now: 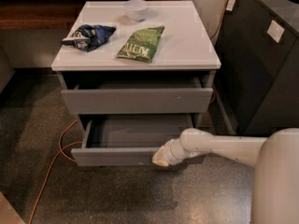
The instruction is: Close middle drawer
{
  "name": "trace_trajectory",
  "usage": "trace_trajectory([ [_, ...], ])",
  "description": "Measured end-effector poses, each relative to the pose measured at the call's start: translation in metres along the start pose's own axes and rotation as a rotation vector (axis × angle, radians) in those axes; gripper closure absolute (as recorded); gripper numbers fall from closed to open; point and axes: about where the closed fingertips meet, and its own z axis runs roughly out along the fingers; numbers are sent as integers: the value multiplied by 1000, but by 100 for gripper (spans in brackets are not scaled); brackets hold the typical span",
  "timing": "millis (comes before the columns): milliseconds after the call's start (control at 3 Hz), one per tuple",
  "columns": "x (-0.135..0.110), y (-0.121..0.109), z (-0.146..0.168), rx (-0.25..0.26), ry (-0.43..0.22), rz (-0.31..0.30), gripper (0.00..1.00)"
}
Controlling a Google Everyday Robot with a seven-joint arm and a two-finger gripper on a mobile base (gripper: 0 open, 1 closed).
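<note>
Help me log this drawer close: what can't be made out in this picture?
- Camera view: the gripper sits at the middle drawer's front right; its own body hides any contact.
- Upper drawer inside: hidden under the tabletop.
- Green bag lettering: too blurred.
- Arm: cut off by the right edge.

Gripper (161,158) sits at the front face of the middle drawer (112,157), right of centre; contact can't be told. Arm (219,146) covers the face's right end and the tray's right front corner. Robot body (275,181) is cut off by the right and bottom edges. Upper drawer (135,99) inside is hidden under the tabletop (187,41). Orange cable (49,174) runs off the bottom edge, other end lost under the middle drawer. Green bag (141,43) lettering unreadable. Dark cabinet (261,78) is cut by the right edge.
</note>
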Motion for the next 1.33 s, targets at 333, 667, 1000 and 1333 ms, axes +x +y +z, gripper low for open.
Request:
trace_trajectory([
  [333,-6,-31,-3,11,-41,23,100],
  [667,-6,-33,0,14,-39,25,100],
  [1000,-4,-44,10,37,-36,31,100],
  [1333,-3,-59,19,57,-32,27,100],
])
